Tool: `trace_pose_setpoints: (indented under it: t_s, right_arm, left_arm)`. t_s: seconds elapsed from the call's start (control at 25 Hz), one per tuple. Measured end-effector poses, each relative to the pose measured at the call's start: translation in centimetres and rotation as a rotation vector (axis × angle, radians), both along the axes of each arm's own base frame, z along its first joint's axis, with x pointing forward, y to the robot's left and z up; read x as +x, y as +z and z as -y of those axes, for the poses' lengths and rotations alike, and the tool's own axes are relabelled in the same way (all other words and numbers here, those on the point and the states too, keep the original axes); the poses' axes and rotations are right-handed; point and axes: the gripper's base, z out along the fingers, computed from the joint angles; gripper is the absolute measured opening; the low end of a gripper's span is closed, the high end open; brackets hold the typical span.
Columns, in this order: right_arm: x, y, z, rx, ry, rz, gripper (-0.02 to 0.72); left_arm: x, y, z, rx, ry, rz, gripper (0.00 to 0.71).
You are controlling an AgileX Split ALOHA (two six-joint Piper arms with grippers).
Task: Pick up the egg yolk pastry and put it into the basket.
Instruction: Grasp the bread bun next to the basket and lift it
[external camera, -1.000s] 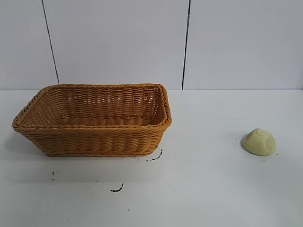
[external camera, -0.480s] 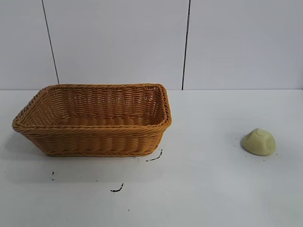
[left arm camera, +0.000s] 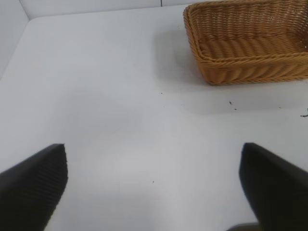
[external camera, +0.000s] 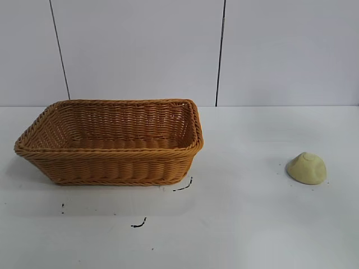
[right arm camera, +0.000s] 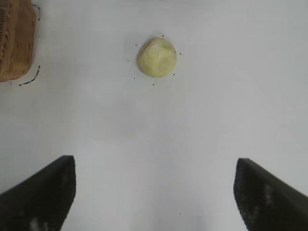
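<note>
Pale yellow, smooth, dome-shaped egg yolk pastry (external camera: 307, 167): lies flat side down on the white table (external camera: 247, 224), alone, well apart from everything else. In the right wrist view it sits ahead of the right gripper (right arm camera: 154, 192), roughly on the line between the two black fingers (right arm camera: 41, 195), with bare tabletop between them and the pastry (right arm camera: 156, 57). The fingers stand wide apart and hold nothing. A few tiny dark specks ring the pastry on the table surface.

Golden-brown woven wicker basket (external camera: 112, 143): rectangular, with flared sides and a braided rim, upright on the table. From the right gripper it lies ahead and off to one side, only a corner (right arm camera: 17, 41) showing at the edge of the wrist view. Its visible interior holds nothing.

Black scuff marks (external camera: 183, 186): short curved streaks on the table just beside the basket's near corner, with another streak (external camera: 138, 224) and small dots farther out. One streak (right arm camera: 29, 79) shows beside the basket corner in the right wrist view. None lies between the right gripper and the pastry.

Left gripper (left arm camera: 154, 192): over bare table, fingers (left arm camera: 33, 185) spread wide, empty. The basket (left arm camera: 245, 48) lies ahead of it and to one side, well apart.

White panelled wall (external camera: 140, 50): rises behind the table, divided by dark vertical seams.

Neither arm appears in the exterior view.
</note>
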Motion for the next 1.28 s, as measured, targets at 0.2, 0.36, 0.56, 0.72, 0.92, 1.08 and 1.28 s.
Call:
trace_pose_setpoints:
  t_s: [0.2, 0.36, 0.56, 0.72, 0.92, 1.08, 1.28]
  right_arm:
    - [7.4, -2.6, 0.2, 0.0, 0.009, -0.139, 0.634]
    - [11.5, -4.8, 0.3, -0.002, 0.019, -0.197, 0.634]
    - [14.9, -7.4, 0.4, -0.023, 0.072, -0.243, 0.634]
    - [15.9, -8.9, 0.4, -0.032, 0.097, -0.259, 0.634]
    - [16.1, -9.3, -1.1, -0.051, 0.168, -0.264, 0.634]
    - [16.4, -9.4, -2.7, -0.054, 0.201, -0.235, 0.634]
    - [17.2, -11.3, -2.6, -0.063, 0.193, -0.262, 0.634]
  left_arm:
    - [0.0, 0.0, 0.0, 0.0, 0.0, 0.0, 0.696]
    - [0.0, 0.0, 0.0, 0.0, 0.0, 0.0, 0.696]
    - [0.0, 0.0, 0.0, 0.0, 0.0, 0.0, 0.696]
    - [0.0, 0.0, 0.0, 0.0, 0.0, 0.0, 0.696]
    - [0.0, 0.0, 0.0, 0.0, 0.0, 0.0, 0.696]
    - [0.0, 0.0, 0.0, 0.0, 0.0, 0.0, 0.696]
    - [0.0, 0.0, 0.0, 0.0, 0.0, 0.0, 0.696]
